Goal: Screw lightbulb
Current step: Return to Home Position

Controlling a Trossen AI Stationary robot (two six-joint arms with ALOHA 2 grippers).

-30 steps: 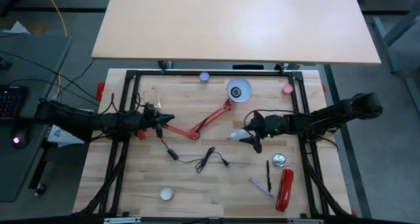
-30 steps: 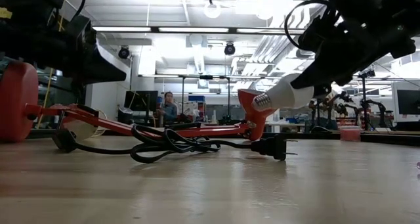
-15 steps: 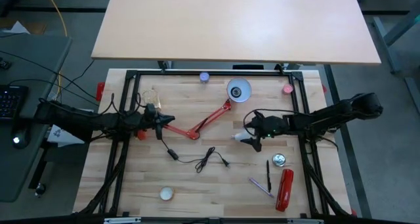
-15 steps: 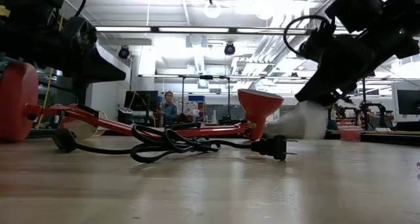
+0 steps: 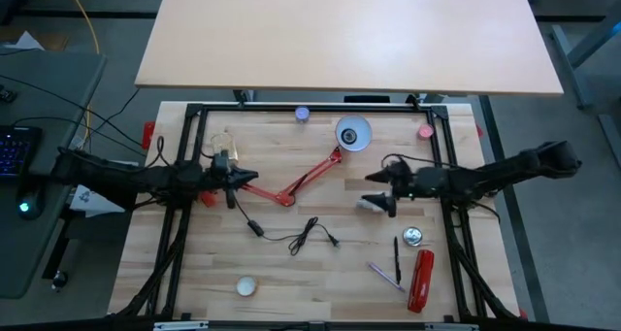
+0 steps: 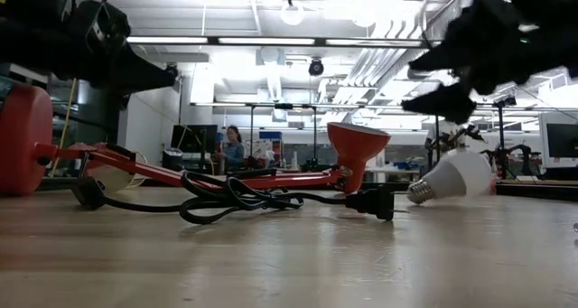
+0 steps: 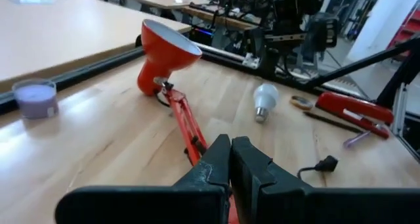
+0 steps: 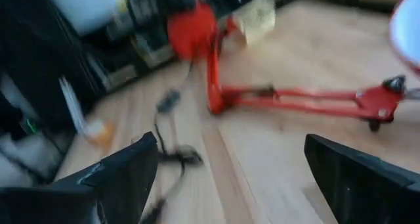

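Low view: lightbulb [image 6: 454, 176] lies beneath the spread right claw [image 6: 411, 84].

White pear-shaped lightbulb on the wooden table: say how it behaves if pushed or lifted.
The white pear-shaped lightbulb lies on its side, free of the open right gripper, so a push may roll it in a curve. Its smooth globe may slip. Small, so likely light.
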